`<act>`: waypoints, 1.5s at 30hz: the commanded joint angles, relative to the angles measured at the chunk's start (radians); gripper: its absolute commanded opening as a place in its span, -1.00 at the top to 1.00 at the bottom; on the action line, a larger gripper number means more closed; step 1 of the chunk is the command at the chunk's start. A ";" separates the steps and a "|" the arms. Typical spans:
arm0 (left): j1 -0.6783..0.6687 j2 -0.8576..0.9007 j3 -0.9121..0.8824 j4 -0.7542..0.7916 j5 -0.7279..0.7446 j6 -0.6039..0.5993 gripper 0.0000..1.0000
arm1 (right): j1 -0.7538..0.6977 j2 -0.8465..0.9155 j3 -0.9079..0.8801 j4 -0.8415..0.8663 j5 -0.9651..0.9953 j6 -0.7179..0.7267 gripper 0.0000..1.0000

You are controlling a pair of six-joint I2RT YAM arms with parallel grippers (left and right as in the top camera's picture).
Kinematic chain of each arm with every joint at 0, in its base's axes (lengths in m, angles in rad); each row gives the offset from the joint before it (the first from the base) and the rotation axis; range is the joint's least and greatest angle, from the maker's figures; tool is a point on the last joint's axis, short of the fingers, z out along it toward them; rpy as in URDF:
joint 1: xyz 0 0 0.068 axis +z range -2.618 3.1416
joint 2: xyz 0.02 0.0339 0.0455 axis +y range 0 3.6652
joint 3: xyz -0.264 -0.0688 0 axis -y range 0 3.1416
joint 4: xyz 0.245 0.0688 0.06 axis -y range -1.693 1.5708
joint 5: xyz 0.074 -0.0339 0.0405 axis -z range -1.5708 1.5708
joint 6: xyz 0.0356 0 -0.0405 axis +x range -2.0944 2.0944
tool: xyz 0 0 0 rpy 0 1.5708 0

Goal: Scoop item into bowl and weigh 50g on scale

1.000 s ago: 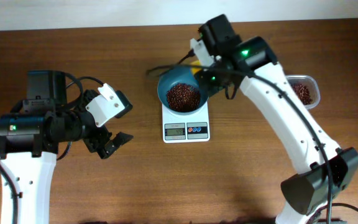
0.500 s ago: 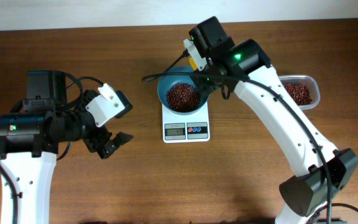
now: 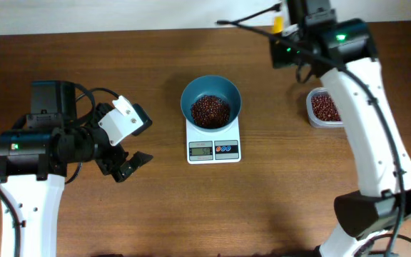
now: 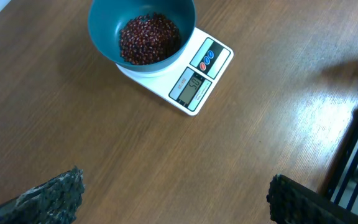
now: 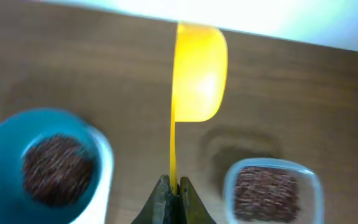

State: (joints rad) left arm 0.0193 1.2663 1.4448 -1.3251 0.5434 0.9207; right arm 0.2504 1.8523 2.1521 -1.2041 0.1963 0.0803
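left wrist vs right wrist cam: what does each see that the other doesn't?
Left wrist only: the display and buttons on the scale, and the open left tool at the bottom edge.
Right wrist only: the yellow scoop, its handle pinched in the shut right tool, and the clear tub of beans.
Both: the teal bowl, beans inside, sitting on the white scale.

Teal-blue bowl, dark red-brown beans, white scale with red and blue buttons. At its three o'clock, a clear tub. The blurred scoop looks plain yellow; table brown wood-grain.
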 commanded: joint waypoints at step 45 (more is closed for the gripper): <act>0.005 -0.002 0.007 -0.001 0.018 0.012 -0.97 | -0.336 -1.164 -1.903 0.976 0.309 1.095 0.92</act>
State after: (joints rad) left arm 0.0193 1.2663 1.4456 -1.3243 0.5468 0.9211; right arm -0.0818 0.6945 0.3328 -0.3126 0.5018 1.1927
